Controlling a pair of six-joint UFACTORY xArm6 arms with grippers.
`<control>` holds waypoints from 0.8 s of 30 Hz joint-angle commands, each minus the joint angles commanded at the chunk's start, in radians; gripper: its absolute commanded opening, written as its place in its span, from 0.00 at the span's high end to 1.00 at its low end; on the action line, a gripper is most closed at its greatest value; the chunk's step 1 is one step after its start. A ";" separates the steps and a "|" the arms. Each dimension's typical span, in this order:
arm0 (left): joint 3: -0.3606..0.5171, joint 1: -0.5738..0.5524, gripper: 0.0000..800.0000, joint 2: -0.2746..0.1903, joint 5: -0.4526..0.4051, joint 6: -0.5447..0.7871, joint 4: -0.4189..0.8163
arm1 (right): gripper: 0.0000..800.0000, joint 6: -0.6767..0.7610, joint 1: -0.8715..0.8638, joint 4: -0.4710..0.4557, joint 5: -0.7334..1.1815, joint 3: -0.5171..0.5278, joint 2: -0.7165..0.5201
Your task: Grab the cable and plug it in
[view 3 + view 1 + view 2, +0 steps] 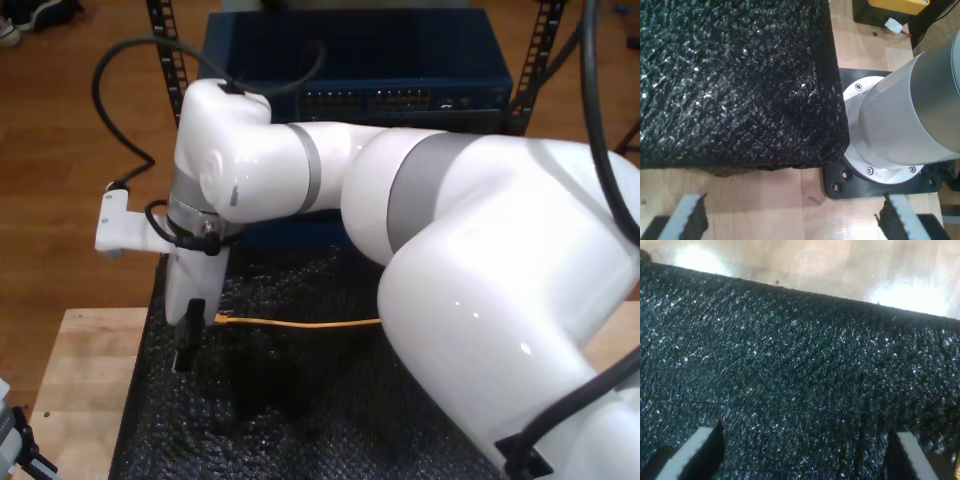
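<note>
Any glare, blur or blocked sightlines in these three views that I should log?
Second wrist view: blown-out glare on the wooden surface beyond the black foam mat, and a soft image. First wrist view: sharp, evenly lit. Exterior view: a white arm close to the lens hides much of the yellow cable.

One yellow cable (pixel 300 323) lies on one black foam mat (pixel 300 410). One white robot arm (pixel 420 230) reaches across the mat, carrying one gripper (pixel 185 345). One blue switch unit (pixel 380 70) stands behind. One wooden tabletop (pixel 75 370) holds everything. Two black metal rack posts (pixel 165 40) rise behind.
</note>
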 joint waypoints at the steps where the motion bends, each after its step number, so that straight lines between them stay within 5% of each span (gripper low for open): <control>1: 0.000 0.000 0.00 0.000 0.000 0.000 -0.002 | 0.00 0.000 0.000 -0.002 -0.002 0.018 -0.008; 9: -0.002 0.000 0.00 0.000 -0.002 0.002 0.000 | 0.00 0.002 -0.003 -0.051 -0.003 0.130 -0.075; 24: -0.002 0.000 0.00 0.000 -0.002 0.003 0.000 | 0.00 -0.008 -0.126 -0.077 -0.064 0.516 -0.382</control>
